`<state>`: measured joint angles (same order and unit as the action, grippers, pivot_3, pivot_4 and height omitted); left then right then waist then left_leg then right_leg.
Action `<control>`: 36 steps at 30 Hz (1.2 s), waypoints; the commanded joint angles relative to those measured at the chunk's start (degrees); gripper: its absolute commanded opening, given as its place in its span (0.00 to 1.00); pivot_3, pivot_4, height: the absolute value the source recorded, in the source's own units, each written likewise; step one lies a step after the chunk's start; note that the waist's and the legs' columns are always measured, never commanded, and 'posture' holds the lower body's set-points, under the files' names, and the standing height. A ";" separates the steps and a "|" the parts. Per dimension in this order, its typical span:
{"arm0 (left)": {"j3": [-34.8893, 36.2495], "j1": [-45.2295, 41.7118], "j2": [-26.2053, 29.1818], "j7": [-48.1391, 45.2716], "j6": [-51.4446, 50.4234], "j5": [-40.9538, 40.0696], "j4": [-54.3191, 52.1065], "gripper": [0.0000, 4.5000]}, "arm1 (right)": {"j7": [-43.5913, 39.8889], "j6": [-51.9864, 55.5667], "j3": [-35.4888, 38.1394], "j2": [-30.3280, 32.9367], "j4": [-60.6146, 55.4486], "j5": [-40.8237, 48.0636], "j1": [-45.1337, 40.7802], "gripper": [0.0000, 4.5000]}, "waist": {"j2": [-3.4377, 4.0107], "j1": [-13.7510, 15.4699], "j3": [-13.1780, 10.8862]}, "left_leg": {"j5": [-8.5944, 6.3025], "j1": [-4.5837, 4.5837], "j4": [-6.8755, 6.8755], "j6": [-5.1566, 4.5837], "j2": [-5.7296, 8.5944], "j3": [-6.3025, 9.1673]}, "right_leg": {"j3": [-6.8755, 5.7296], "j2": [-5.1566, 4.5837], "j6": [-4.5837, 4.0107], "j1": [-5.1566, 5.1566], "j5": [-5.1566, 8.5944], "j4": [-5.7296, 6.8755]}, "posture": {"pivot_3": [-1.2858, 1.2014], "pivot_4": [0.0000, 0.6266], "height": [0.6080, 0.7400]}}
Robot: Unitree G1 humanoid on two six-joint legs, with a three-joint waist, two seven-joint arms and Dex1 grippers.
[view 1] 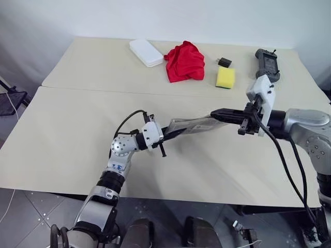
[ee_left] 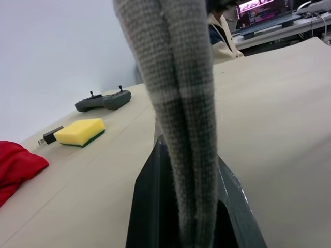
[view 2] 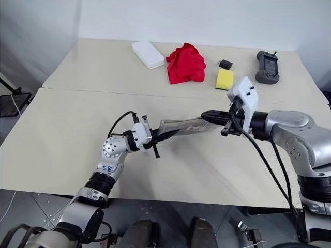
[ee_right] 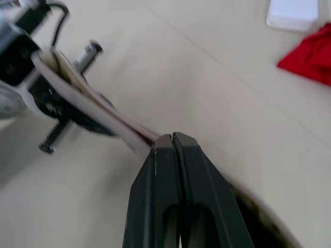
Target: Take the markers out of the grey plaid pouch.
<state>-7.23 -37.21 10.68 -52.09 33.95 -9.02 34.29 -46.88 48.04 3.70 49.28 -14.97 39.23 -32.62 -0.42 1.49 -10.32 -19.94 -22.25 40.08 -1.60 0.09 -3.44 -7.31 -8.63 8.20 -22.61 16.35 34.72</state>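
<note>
Woven grey plaid pouch [ee_left: 176, 103], matt table [view 1: 67, 134], spongy yellow block [view 1: 225, 77]

A grey woven plaid with paler lines is shown on the pouch [ee_left: 176, 103]. The worktop [view 1: 77, 119] is coloured pale beige. A red cloth [view 1: 183, 61], a yellow sponge [view 1: 225, 77] with a green underside, a white flat box [view 1: 146, 52] and a dark grey controller [view 1: 267, 64] are seen. Black fingers [ee_right: 176, 196] are borne by the right claw [view 1: 220, 112].

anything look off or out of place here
Nothing spilled or damaged. The one unusual sight is the grey plaid pouch, held in the air above the table, stretched between the left gripper and the right gripper, both shut on it. No markers are visible.
</note>
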 commanded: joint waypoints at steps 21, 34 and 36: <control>-0.35 0.79 -1.22 -2.30 -2.81 -2.25 -3.03 0.00 | -6.00 -8.30 -19.18 -0.77 -1.25 -25.28 -7.27 0.01 | 0.01 -0.30 0.01 | 0.00 0.03 0.02 0.00 -0.03 0.04 | 0.02 0.02 0.00 0.00 0.00 -0.01 | 0.52 0.24 1.00; -0.16 3.41 -0.03 -6.57 -9.63 -4.93 -5.09 0.00 | 1.22 -16.23 -26.06 -7.14 2.57 -41.21 -8.80 0.63 | 0.02 -0.37 0.01 | 0.01 -0.03 0.00 0.02 0.01 0.09 | -0.09 0.03 0.00 0.01 0.00 -0.03 | 0.52 0.24 1.00; -0.09 3.47 -0.06 -7.33 -11.10 -5.55 -5.63 0.00 | 1.28 -16.63 -26.48 -8.22 3.68 -42.53 -8.95 0.63 | 0.02 -0.37 0.01 | 0.01 -0.02 0.00 0.02 0.00 0.08 | -0.09 0.04 0.00 0.01 0.00 -0.02 | 0.52 0.24 1.00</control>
<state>-7.21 -34.11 11.16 -57.70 23.56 -12.39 31.87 -46.67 32.63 -23.25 41.63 -11.19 -1.49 -40.82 -0.40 1.12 -10.31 -19.93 -22.27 40.08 -1.58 0.09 -3.36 -7.40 -8.59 8.20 -22.60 16.36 34.70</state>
